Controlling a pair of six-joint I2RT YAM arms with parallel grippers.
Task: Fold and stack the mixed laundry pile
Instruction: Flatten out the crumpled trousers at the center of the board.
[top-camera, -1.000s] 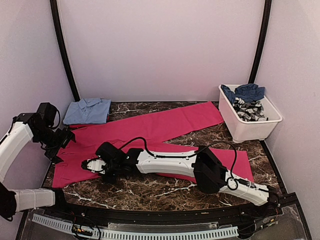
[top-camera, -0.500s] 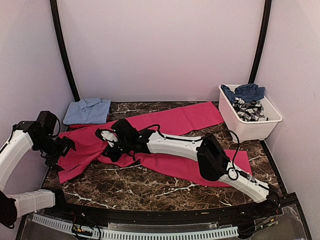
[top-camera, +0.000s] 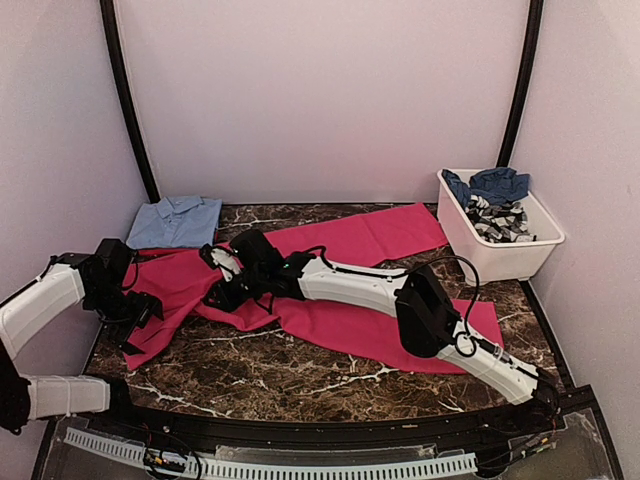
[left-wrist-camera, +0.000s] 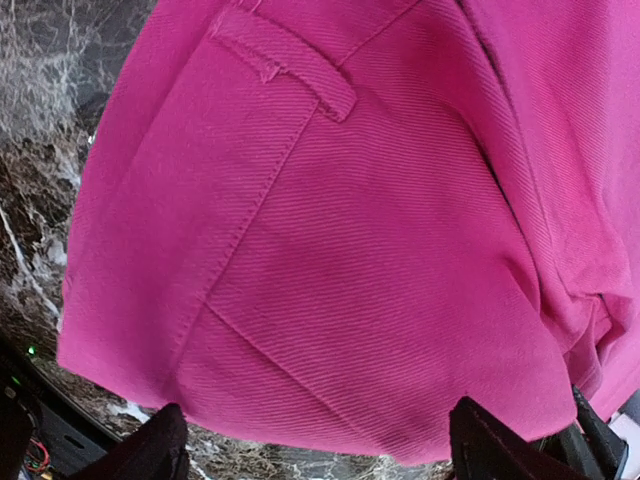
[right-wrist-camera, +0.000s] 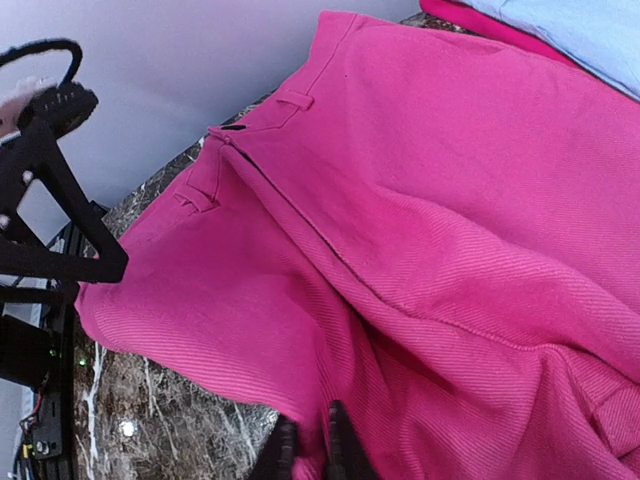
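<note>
Right wrist view: right gripper (right-wrist-camera: 308, 442) pinches pink trousers (right-wrist-camera: 450, 250) mid-fold; left gripper (left-wrist-camera: 318, 450) gapes wide over their waist, likely grasping next.

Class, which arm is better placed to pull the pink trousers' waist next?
Probably the left: the right gripper is shut on the pink trousers near the waist; the left gripper hangs open over the waist.

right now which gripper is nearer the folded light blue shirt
Right. The right gripper pinches the pink trousers just in front of the light blue shirt; the left gripper sits farther off, toward the near left edge.
</note>
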